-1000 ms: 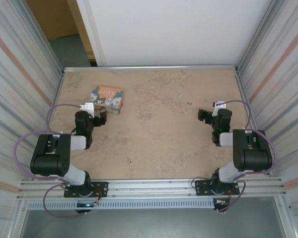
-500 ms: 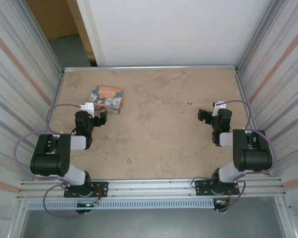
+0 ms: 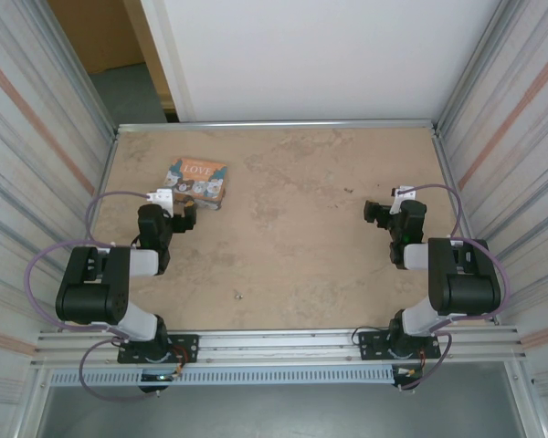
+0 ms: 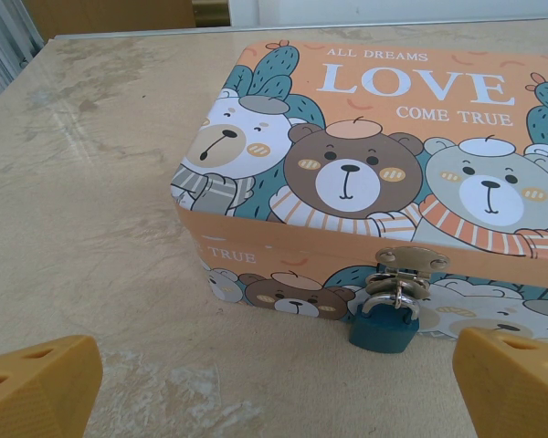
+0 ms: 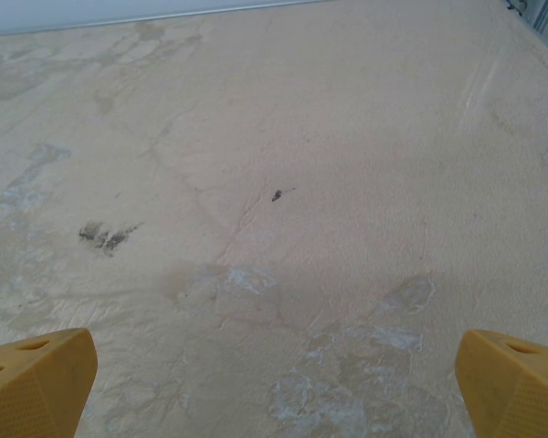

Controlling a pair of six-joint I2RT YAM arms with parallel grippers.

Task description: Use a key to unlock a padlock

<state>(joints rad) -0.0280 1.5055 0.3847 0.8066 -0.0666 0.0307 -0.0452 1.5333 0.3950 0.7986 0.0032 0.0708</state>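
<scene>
The padlock (image 4: 384, 319) is a small dark blue-green lock with a silver shackle, hooked through the metal hasp (image 4: 411, 261) on the front of the orange "LOVE" box (image 4: 374, 164). It rests on the table against the box wall. My left gripper (image 4: 274, 406) is open just in front of it, and its orange fingertips (image 4: 36, 388) are spread wide with nothing between them. The key (image 3: 238, 294) is a pale speck on the table near the front edge, between the arms. My right gripper (image 5: 274, 401) is open over bare table, far from both.
The orange box (image 3: 198, 180) lies at the back left, just beyond the left gripper (image 3: 187, 217). The right gripper (image 3: 376, 213) sits at mid right. Corrugated metal walls (image 3: 46, 164) close in both sides, and a rail (image 3: 283, 345) runs along the front edge.
</scene>
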